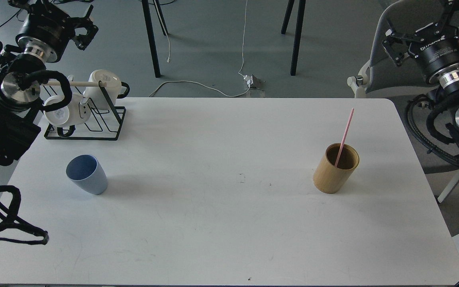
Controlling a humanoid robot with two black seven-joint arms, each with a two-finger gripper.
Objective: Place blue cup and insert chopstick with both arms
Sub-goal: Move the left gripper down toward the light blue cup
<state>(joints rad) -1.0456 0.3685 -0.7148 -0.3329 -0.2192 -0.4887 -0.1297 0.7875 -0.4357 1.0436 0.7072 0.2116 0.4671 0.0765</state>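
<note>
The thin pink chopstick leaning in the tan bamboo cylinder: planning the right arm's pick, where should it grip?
Probably the thin pink chopstick's exposed upper part, from above. Its lower end sits hidden inside the tan bamboo cylinder.

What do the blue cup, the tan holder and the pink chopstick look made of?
Blue cup: likely matte plastic, with an even light-blue colour and no glare. Tan holder: probably bamboo or wood, with a warm tan wall and a dark inside. Chopstick: smooth uniform pink, perhaps plastic; too thin to tell.
</note>
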